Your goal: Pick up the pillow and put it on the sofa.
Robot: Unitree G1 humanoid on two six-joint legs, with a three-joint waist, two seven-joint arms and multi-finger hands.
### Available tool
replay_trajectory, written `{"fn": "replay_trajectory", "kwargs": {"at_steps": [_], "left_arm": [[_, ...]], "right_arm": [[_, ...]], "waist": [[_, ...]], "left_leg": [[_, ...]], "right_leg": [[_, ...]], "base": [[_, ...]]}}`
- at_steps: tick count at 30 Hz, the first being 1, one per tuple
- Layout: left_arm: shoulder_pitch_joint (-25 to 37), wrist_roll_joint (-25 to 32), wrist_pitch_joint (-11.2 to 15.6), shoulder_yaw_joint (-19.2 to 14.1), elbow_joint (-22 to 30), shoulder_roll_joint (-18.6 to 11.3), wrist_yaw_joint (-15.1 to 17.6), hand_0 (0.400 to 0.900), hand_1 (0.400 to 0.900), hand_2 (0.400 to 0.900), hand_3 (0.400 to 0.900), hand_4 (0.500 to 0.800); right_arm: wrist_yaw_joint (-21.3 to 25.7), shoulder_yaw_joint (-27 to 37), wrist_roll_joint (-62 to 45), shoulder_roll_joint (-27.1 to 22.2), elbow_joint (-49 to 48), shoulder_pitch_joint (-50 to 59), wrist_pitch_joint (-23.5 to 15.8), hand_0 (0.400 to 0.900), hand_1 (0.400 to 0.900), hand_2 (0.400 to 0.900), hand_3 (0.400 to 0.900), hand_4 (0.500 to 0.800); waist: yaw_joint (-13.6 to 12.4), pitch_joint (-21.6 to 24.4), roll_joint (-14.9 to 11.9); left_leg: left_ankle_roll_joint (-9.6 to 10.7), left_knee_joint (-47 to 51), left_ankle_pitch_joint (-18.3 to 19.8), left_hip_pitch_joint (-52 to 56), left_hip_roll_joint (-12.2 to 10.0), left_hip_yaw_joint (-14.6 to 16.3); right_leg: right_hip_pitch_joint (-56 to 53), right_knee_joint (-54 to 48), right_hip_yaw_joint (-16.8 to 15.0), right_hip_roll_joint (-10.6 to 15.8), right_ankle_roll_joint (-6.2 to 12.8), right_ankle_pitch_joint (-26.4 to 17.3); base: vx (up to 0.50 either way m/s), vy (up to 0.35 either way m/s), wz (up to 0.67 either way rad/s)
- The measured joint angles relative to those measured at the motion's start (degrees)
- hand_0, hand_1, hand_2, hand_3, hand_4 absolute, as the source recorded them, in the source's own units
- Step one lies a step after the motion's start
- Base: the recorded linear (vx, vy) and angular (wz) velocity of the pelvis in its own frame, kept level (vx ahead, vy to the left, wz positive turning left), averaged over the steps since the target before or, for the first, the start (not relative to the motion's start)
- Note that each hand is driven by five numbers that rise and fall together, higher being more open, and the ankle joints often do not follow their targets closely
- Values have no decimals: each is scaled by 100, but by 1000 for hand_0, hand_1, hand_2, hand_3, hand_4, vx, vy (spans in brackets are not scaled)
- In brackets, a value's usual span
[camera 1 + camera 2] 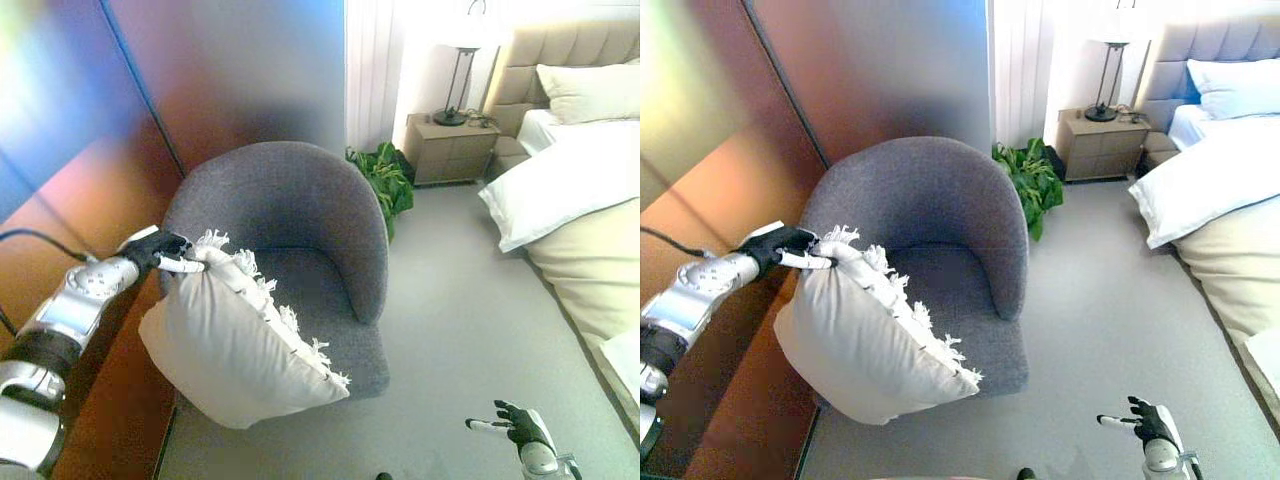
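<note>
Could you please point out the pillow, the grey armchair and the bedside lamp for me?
pillow (225,345), left eye view, middle of its face.
grey armchair (290,205), left eye view, inner backrest.
bedside lamp (1107,80), right eye view, its stem.

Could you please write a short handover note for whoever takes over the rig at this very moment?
Left robot hand: shut on the top corner of the white fringed pillow.
Right robot hand: idle low at the lower right, over the carpet, holding nothing, fingers relaxed.
Pillow: held up over the front left edge of the grey armchair.
Done: pillow picked up.
Left: set it down on the seat and release.
</note>
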State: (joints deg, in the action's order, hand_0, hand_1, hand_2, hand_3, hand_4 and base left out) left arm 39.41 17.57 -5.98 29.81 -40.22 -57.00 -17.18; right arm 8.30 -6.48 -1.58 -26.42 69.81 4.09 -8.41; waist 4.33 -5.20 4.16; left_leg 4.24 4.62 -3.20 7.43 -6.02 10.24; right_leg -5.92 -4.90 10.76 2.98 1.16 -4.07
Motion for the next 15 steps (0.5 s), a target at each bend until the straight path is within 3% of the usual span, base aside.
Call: {"fn": "replay_trajectory", "kwargs": {"at_steps": [3, 6, 12, 15], "left_arm": [[581, -92, 30, 569, -352, 4, -186, 400, 400, 400, 400, 500], [885, -170, 113, 865, -507, 12, -303, 400, 400, 400, 400, 500], [1143, -404, 164, 1192, -796, 91, -416, 400, 400, 400, 400, 500], [1195, -538, 171, 1205, -1048, 161, -437, 400, 400, 400, 400, 500]], "right_arm": [[-16, -39, 0, -5, 2, 109, -1, 900, 900, 900, 900, 800], [-21, -80, 1, -7, 1, 171, -1, 900, 900, 900, 900, 800], [-65, -242, 7, -32, 3, 198, -3, 900, 900, 900, 900, 800], [-106, -242, 13, -44, 3, 205, -18, 900, 900, 900, 900, 800]], "waist": [[146, 21, 28], [327, 24, 33], [553, 26, 40], [666, 29, 45]], "left_leg": [[-1, 0, 1, 28, -15, 240], [0, -1, 1, 49, -26, 389], [12, -1, 36, 149, -53, 604], [17, -1, 53, 181, -60, 686]], "right_leg": [[25, 3, -94, -6, 3, -1], [38, 6, -152, -17, -2, -5], [75, 30, -365, -53, 4, -1], [102, 53, -446, -65, 17, 8]], "base": [[63, 1, -17], [75, -1, -18], [86, -4, -18], [78, -10, -16]]}}
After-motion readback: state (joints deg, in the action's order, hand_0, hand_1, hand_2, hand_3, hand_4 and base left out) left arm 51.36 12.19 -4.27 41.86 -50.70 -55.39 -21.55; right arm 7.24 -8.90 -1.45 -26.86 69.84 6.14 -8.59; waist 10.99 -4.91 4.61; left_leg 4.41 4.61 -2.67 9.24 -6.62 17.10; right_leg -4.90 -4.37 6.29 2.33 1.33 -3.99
